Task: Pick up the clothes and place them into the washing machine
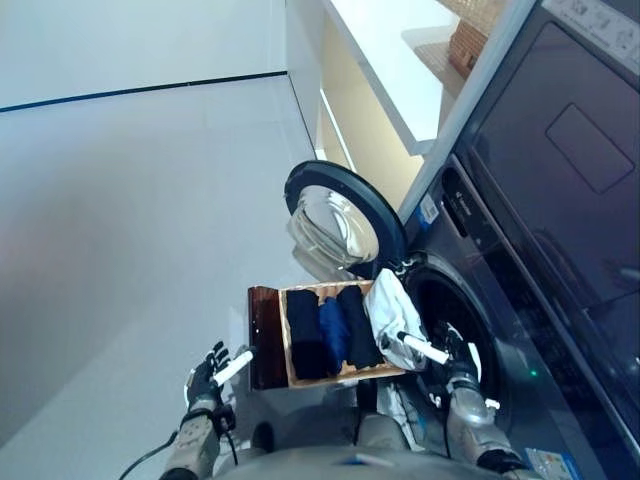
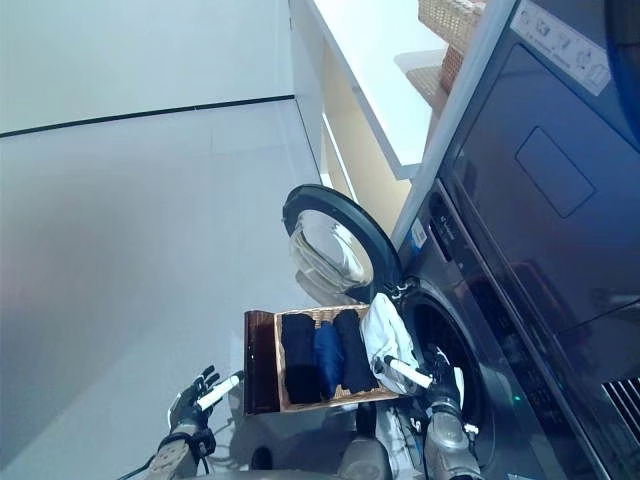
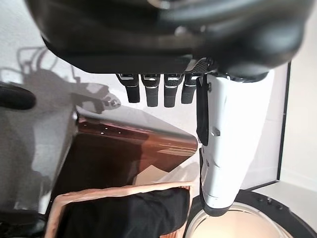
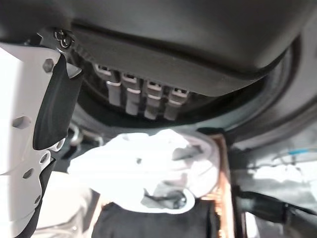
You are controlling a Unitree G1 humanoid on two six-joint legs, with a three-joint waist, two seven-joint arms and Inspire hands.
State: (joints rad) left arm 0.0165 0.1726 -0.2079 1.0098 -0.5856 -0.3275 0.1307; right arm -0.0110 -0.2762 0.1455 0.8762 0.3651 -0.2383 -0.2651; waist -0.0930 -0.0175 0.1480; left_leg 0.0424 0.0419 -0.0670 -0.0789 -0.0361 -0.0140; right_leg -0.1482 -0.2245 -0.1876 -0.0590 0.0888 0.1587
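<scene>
A shallow woven basket [image 1: 296, 378] sits on a dark reddish-brown wooden stand [image 1: 265, 340] directly in front of the dark grey front-loading washing machine [image 1: 520, 300]. The machine's round glass-windowed door [image 1: 335, 222] is swung wide open beyond the stand. This placement likely keeps the laundry within a short reach of the drum opening [image 1: 455, 310].

Inside the basket lie rolled garments side by side: a black roll [image 1: 305, 335] toward the stand-side edge, a blue roll [image 1: 333, 330] in the middle and another black roll [image 1: 357, 327] beside it. A crumpled white garment [image 1: 392, 312] is draped over the basket edge nearest the machine, so it is the natural first item to move.

The right hand [image 1: 452, 352] hovers between that white garment and the drum opening. Its fingers [image 4: 143, 96] are extended and relaxed, and its white-covered thumb [image 1: 424, 349] points toward the cloth; it grips nothing, and whether the thumb tip touches the fabric cannot be told.

The left hand [image 1: 208, 376] hangs off the far side of the stand, fingers [image 3: 158, 91] straight, empty, its white-covered thumb near the stand's edge. No clothing appears inside the drum yet, so the task seems to be at its start.
</scene>
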